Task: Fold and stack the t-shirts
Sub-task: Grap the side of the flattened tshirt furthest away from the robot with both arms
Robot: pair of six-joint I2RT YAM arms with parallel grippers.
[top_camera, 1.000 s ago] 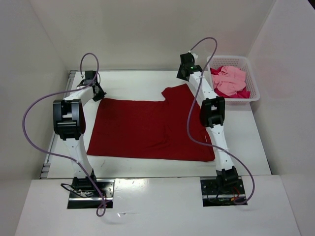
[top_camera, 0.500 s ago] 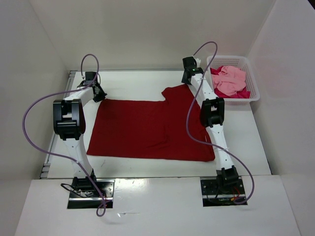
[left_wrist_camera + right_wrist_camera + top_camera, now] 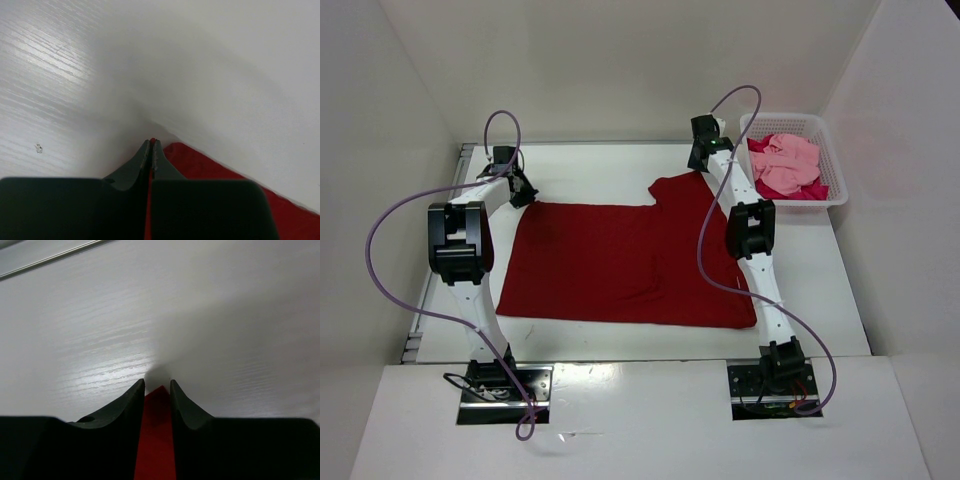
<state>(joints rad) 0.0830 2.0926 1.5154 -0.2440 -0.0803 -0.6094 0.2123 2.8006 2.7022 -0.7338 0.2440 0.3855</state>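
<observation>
The dark red t-shirt (image 3: 620, 260) lies spread flat on the table, one sleeve reaching toward the far right. My left gripper (image 3: 520, 195) is at its far left corner, shut on the cloth edge; in the left wrist view (image 3: 151, 142) a thin red strip (image 3: 210, 165) shows between the closed jaws. My right gripper (image 3: 701, 165) is at the sleeve tip; in the right wrist view (image 3: 157, 382) the jaws stand apart with the red cloth (image 3: 157, 440) lying between them. The light pink shirt (image 3: 785, 160) and the crimson-magenta shirt (image 3: 810, 190) lie crumpled in the basket.
The white mesh basket (image 3: 837, 196) stands at the far right of the table. White walls enclose the table on the left, back and right. Purple cables loop above both arms.
My right wrist has come down over the sleeve tip. The left arm and the shirt have not moved.
</observation>
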